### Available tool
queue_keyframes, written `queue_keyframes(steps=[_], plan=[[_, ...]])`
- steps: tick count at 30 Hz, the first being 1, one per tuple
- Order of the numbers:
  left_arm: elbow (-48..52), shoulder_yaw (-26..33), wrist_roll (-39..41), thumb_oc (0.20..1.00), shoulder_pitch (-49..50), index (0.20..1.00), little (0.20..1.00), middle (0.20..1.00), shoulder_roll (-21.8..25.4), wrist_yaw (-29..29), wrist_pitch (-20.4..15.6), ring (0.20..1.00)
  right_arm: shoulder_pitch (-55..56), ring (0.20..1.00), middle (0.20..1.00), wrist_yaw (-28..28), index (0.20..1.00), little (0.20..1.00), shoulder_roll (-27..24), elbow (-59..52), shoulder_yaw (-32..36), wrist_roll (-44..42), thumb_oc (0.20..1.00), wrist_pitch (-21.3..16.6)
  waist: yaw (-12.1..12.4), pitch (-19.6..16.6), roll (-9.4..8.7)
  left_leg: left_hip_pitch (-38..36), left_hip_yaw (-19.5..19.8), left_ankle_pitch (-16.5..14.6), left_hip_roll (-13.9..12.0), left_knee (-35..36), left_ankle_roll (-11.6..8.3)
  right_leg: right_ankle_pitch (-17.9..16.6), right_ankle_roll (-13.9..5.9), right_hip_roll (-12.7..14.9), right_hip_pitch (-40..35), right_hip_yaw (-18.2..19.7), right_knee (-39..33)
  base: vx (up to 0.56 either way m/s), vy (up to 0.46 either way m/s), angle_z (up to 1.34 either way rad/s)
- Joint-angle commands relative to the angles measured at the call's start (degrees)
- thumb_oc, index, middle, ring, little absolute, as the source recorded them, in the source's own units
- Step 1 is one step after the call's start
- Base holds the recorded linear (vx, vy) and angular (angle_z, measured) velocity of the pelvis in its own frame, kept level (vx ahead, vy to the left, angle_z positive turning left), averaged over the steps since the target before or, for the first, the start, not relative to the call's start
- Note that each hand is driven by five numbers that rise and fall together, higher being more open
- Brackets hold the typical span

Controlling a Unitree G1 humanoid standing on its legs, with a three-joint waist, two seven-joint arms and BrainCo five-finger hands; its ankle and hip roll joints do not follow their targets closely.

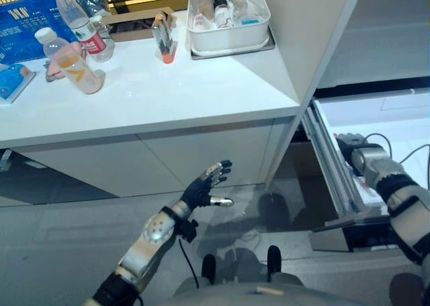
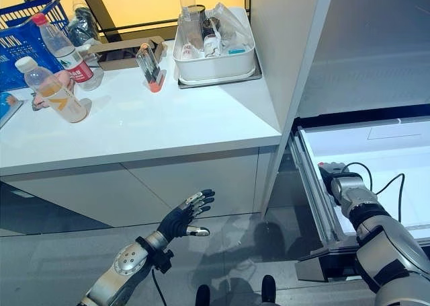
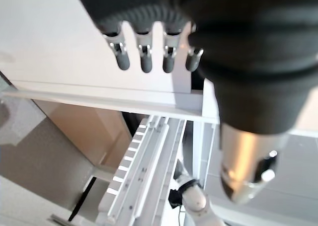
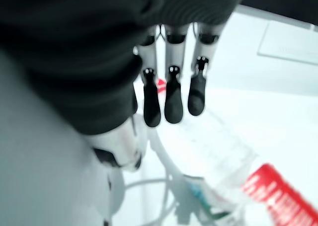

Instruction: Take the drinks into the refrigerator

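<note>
Two drinks stand on the white counter [image 1: 168,91] at the far left: an orange drink bottle [image 1: 72,64] with a white cap, and behind it a clear bottle with a red label [image 1: 79,22]. Lower right, the refrigerator drawer [image 2: 376,144] is pulled out. My right hand [image 2: 341,185] reaches into it, fingers [image 4: 171,99] curled. Under them, a clear bottle with a red label [image 4: 226,164] lies on the drawer floor, and the hand is still closed on it. My left hand [image 1: 208,185] hangs open below the counter's front edge, holding nothing.
A blue basket [image 1: 23,23] sits at the counter's back left. A white tub [image 1: 228,37] of jars and packets stands at the back right, with a small orange-based holder [image 1: 164,40] beside it. The refrigerator's tall white side panel [image 1: 302,44] rises between counter and drawer.
</note>
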State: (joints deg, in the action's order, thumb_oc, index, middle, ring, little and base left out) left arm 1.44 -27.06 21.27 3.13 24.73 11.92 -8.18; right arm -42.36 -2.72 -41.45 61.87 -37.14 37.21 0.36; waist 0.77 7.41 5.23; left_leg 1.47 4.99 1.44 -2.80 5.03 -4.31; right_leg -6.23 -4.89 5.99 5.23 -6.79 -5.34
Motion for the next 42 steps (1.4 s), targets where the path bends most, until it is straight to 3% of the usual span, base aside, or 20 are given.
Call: queue_keyframes(steps=[1, 3, 9, 11, 12, 14, 15, 16, 17, 19, 24, 32, 42], plan=[[6.8, 1.3, 2.2, 1.000, -1.2, 1.000, 1.000, 1.000, 1.2, -0.8, -3.3, 1.000, -0.4, 0.200, 0.200, 1.1, 0.200, 0.200, 12.3, 0.7, -2.5, -6.7, 0.200, -3.7, 2.1, 1.6, -4.65, 2.8, 0.7, -1.8, 4.3, -0.9, 3.26, 3.4, -2.36, 3.1, -1.8, 2.4, 1.3, 0.00, 0.000, 0.00], [6.8, 1.5, 2.3, 1.000, -1.3, 1.000, 1.000, 1.000, 1.1, -1.0, -3.4, 1.000, -0.1, 1.000, 1.000, 1.6, 1.000, 1.000, 13.2, 2.6, -1.1, -9.3, 1.000, -3.6, 2.3, 1.5, -4.66, 2.7, 0.7, -1.8, 4.3, -0.9, 3.26, 3.4, -2.38, 3.1, -1.9, 2.3, 1.2, 0.00, 0.000, 0.00], [7.0, 2.5, 2.7, 1.000, -1.2, 1.000, 1.000, 1.000, 1.3, -1.2, -3.6, 1.000, 0.2, 1.000, 1.000, 2.5, 1.000, 1.000, 13.7, 2.7, 3.8, -18.9, 1.000, -4.2, 2.4, 1.1, -4.85, 2.4, 0.9, -1.8, 4.1, -0.9, 3.22, 3.4, -2.37, 3.0, -2.2, 2.2, 1.2, 0.00, 0.000, 0.00], [7.1, 3.5, 2.9, 1.000, -0.6, 1.000, 1.000, 1.000, 1.4, -1.3, -3.8, 1.000, 1.6, 1.000, 1.000, 3.6, 1.000, 1.000, 11.8, -1.7, 8.3, -26.7, 1.000, -5.3, 1.8, 0.9, -5.03, 2.3, 0.8, -1.8, 4.1, -0.9, 3.19, 3.4, -2.38, 2.9, -2.3, 2.3, 1.2, 0.00, 0.000, 0.00], [7.5, 4.6, 3.3, 1.000, 0.2, 1.000, 1.000, 1.000, 1.7, -1.3, -3.9, 1.000, 4.7, 1.000, 1.000, 5.1, 1.000, 1.000, 8.7, -9.9, 13.4, -33.3, 1.000, -6.7, 1.2, 0.9, -5.23, 2.2, 0.6, -1.9, 4.0, -0.9, 3.20, 3.4, -2.42, 2.8, -2.2, 2.5, 1.2, 0.00, 0.000, 0.00], [7.6, 4.8, 3.4, 1.000, 0.6, 1.000, 1.000, 1.000, 1.9, -1.1, -4.0, 1.000, 7.2, 1.000, 1.000, 5.5, 1.000, 1.000, 7.6, -14.4, 15.8, -35.5, 1.000, -7.2, 1.0, 0.8, -5.32, 2.0, 0.4, -2.0, 4.0, -0.9, 3.20, 3.4, -2.48, 2.7, -2.2, 2.6, 1.2, 0.00, 0.000, 0.00], [7.7, 5.2, 3.9, 1.000, 1.4, 1.000, 1.000, 1.000, 2.4, -0.8, -4.2, 1.000, 12.1, 1.000, 1.000, 6.3, 1.000, 1.000, 5.7, -23.1, 21.7, -41.0, 1.000, -8.8, 0.3, 0.5, -5.48, 1.8, 0.2, -2.1, 3.9, -0.9, 3.28, 3.4, -2.55, 2.7, -2.3, 2.9, 1.2, 0.00, -0.001, -0.04], [7.7, 5.1, 3.9, 1.000, 1.4, 1.000, 1.000, 1.000, 2.4, -0.8, -4.2, 1.000, 12.3, 1.000, 1.000, 6.3, 1.000, 1.000, 5.6, -23.2, 21.8, -41.0, 1.000, -8.8, 0.4, 0.4, -5.49, 1.7, 0.1, -2.1, 3.9, -0.9, 3.28, 3.4, -2.55, 2.7, -2.3, 2.9, 1.2, 0.00, 0.000, 0.00], [7.9, 5.3, 4.4, 1.000, 2.3, 1.000, 1.000, 1.000, 3.1, -0.3, -4.4, 1.000, 16.6, 1.000, 1.000, 7.6, 1.000, 1.000, 3.9, -29.2, 27.6, -44.1, 1.000, -10.5, -0.3, 0.0, -5.68, 1.5, -0.2, -2.3, 3.9, -0.9, 3.36, 3.4, -2.62, 2.7, -2.4, 3.0, 1.2, 0.00, 0.000, 0.00], [8.1, 5.4, 4.5, 1.000, 2.5, 1.000, 1.000, 1.000, 3.4, -0.2, -4.5, 1.000, 18.9, 1.000, 1.000, 7.5, 1.000, 1.000, 2.9, -31.7, 29.9, -44.9, 1.000, -11.3, -0.6, -0.2, -5.80, 1.3, -0.3, -2.4, 3.9, -0.9, 3.39, 3.5, -2.64, 2.6, -2.5, 3.3, 1.2, 0.01, -0.004, 0.02], [8.8, 6.2, 4.7, 1.000, 3.6, 1.000, 1.000, 1.000, 4.6, 1.0, -4.9, 1.000, 29.2, 1.000, 1.000, 9.2, 1.000, 1.000, 0.0, -47.7, 45.8, -54.2, 1.000, -15.6, -3.3, -1.7, -6.42, 1.0, -1.8, -2.4, 3.6, -1.0, 3.37, 2.8, -2.71, 2.2, -1.7, 4.8, 1.0, 0.00, -0.007, -0.08], [8.6, 6.5, 4.0, 1.000, 4.2, 1.000, 1.000, 1.000, 4.9, 1.7, -5.6, 1.000, 37.4, 1.000, 1.000, 9.8, 1.000, 1.000, 0.8, -50.0, 57.3, -63.0, 1.000, -19.0, -5.6, -3.3, -6.62, -0.3, -4.0, -3.3, 3.0, -0.9, 3.31, 2.9, -2.77, 1.5, -1.5, 7.1, 0.8, 0.01, -0.008, -0.17], [5.4, 6.0, 2.4, 1.000, 2.8, 1.000, 1.000, 1.000, 3.5, 2.8, -5.3, 1.000, 43.2, 1.000, 1.000, 12.7, 1.000, 1.000, 5.7, -39.9, 69.3, -72.7, 1.000, -22.3, -8.9, -5.0, -5.81, -2.4, -7.2, -4.7, 2.5, -0.9, 3.57, 3.0, -2.97, 0.6, -1.5, 10.6, 0.9, 0.02, 0.008, -0.22]])
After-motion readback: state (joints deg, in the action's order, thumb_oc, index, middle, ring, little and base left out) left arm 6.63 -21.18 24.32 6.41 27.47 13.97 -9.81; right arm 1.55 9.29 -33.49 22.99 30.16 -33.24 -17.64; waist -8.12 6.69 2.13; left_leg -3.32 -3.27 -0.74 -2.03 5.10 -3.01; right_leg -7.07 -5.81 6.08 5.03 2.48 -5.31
